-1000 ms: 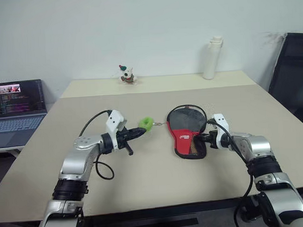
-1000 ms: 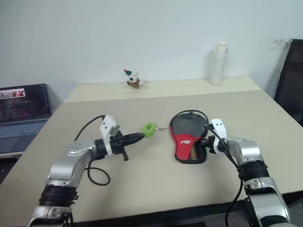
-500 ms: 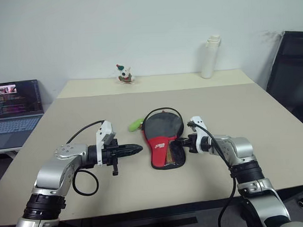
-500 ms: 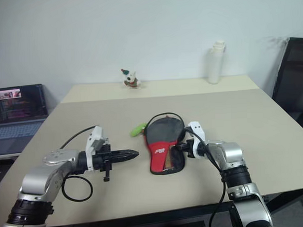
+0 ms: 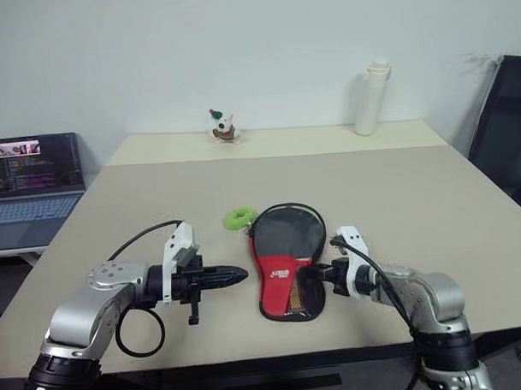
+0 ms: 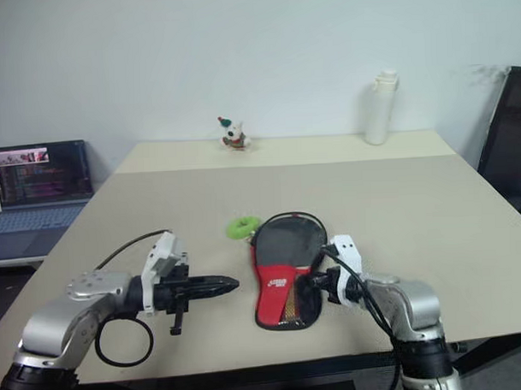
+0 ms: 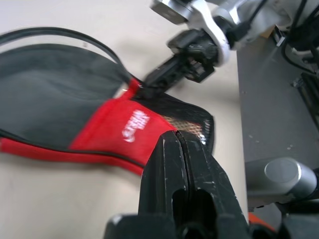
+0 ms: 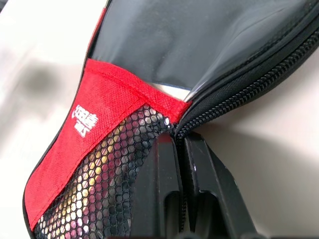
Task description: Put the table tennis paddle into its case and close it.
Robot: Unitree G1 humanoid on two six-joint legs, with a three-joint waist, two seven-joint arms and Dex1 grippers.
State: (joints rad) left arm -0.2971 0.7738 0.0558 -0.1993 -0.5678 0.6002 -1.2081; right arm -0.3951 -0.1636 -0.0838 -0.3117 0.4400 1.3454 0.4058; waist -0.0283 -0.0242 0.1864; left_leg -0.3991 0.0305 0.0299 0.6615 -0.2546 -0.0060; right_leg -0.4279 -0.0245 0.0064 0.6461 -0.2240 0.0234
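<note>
We see the case (image 5: 285,264) lying flat on the table (image 5: 397,190) at the lower centre of the left eye frame, its black rounded part toward the far side and its red lower part with the white logo and mesh pocket toward the near edge. The rim zipper stands partly open along the case's right side, as the right wrist view shows, and something light glints through the mesh, though we cannot tell whether it is the paddle's handle. The green ring pull (image 5: 239,218) rests on the table just beside the case's upper left rim. Our right gripper (image 5: 318,276) comes in from the lower right with its fingers pressed together on the case's edge, pinching the fabric where the red part meets the zipper. Our left gripper (image 5: 232,276) sits left of the case, near but apart from it, pointing toward it with its fingers closed on nothing. Farther out, a small toy figure (image 5: 223,128) and a white bottle (image 5: 368,100) stand at the table's far edge, a laptop (image 5: 31,180) sits open at the left of the frame, and a black chair (image 5: 503,127) shows at the right.
</note>
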